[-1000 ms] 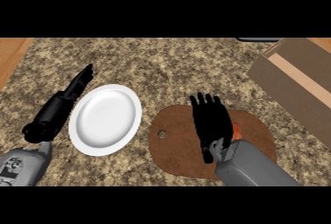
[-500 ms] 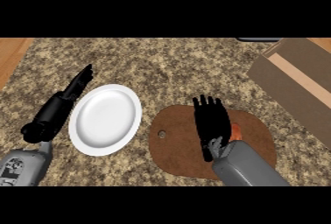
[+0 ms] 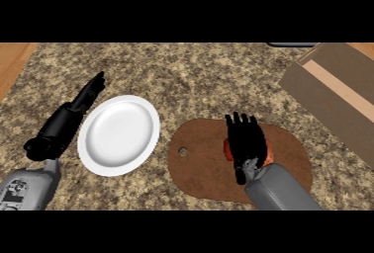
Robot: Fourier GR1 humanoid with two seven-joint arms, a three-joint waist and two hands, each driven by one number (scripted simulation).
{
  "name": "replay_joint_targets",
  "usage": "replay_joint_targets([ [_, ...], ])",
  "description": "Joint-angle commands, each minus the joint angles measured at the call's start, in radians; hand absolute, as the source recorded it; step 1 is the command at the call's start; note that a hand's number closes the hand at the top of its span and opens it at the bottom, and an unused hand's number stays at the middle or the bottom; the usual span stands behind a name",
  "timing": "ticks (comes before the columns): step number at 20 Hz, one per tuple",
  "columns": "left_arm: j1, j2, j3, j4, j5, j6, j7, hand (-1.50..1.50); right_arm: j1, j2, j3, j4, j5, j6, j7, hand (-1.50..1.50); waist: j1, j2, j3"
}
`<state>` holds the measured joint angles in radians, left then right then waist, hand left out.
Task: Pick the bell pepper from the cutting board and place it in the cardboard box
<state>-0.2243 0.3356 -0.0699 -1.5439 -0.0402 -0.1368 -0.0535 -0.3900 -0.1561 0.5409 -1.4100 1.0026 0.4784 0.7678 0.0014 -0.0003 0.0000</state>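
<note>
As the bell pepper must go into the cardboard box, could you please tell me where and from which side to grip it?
Probably round its body, from above. The bell pepper lies on the cutting board, with red edges showing on both sides of the right hand, which is open over its middle. Curling fingers and thumb across those sides suits it; the stem is hidden.

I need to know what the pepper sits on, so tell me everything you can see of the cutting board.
The cutting board is a brown, wood-like slab with rounded corners and a small hole near its left edge. It lies flat on the speckled counter, just right of the white plate, with a narrow gap between them. The right hand, fingers straight, covers its middle; slivers of the red bell pepper show on either side of the hand. The forearm hides the board's lower right part.
</note>
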Motion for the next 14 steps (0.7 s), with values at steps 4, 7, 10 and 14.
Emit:
replay_joint_targets([
  [4, -0.02, -0.008, 0.042, 0.013, -0.011, -0.02, -0.011, 0.0, -0.057, 0.002, 0.015, 0.144, 0.064, -0.099, -0.207, 1.5, 0.005, 0.002, 0.0],
  [7, 0.009, -0.017, 0.043, 0.025, -0.016, -0.042, -0.045, 0.0, -0.063, 0.015, 0.026, 0.15, 0.122, -0.154, -0.236, 1.5, 0.004, 0.001, 0.0],
  [10, 0.047, 0.002, 0.066, -0.038, 0.01, -0.079, -0.002, 0.0, -0.037, 0.009, 0.04, 0.131, 0.179, -0.2, -0.247, 1.5, 0.005, 0.0, 0.0],
  [14, -0.002, -0.049, 0.026, 0.04, -0.047, -0.03, -0.055, 0.0, -0.135, -0.009, -0.124, 0.286, 0.017, -0.297, -0.496, 1.5, 0.01, 0.007, 0.001],
])
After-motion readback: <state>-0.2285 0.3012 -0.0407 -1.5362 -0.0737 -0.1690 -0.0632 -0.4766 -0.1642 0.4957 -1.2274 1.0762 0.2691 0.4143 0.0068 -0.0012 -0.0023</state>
